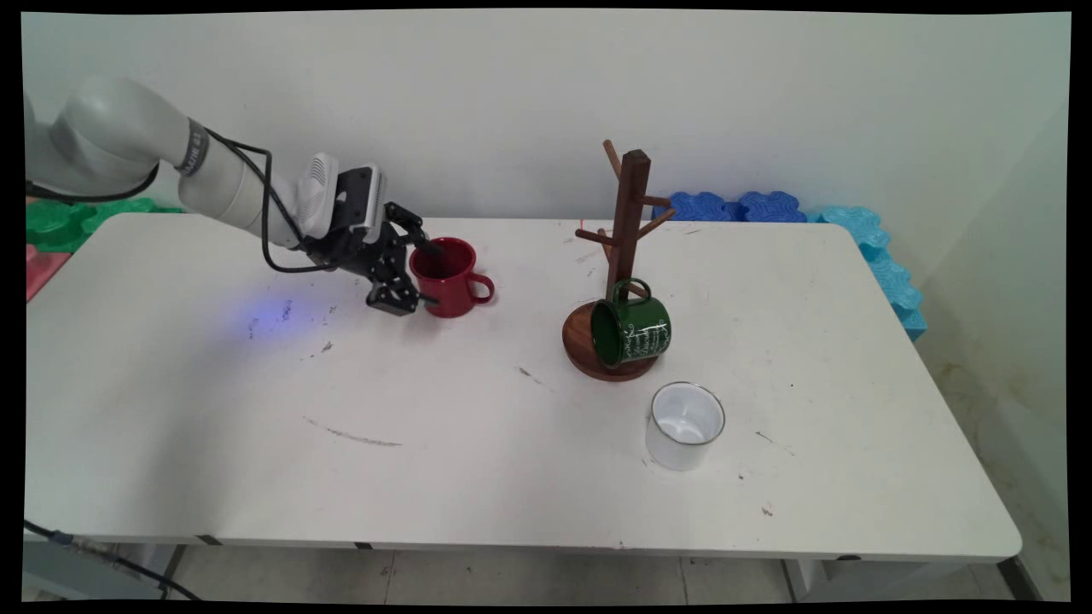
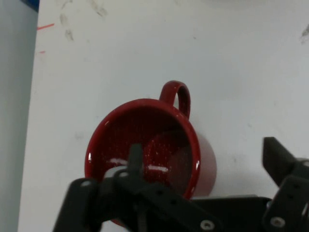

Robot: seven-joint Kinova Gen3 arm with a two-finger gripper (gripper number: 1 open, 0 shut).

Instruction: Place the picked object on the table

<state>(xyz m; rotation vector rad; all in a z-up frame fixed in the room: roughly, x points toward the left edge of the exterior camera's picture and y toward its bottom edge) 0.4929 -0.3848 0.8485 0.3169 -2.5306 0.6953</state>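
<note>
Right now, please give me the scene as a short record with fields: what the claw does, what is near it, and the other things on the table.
claw: the claw is open, with one finger inside the red mug and the other outside its wall
red mug: the red mug stands upright, its handle turned away from the arm
mug tree: the wooden mug tree stands to the right of the red mug
green mug: the green mug hangs by its handle on a low peg
white mug: the white mug stands upright in front of the tree
table: the white table

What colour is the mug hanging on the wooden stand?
Dark green with white markings, the mug on the stand; clearest in the main view.
</note>
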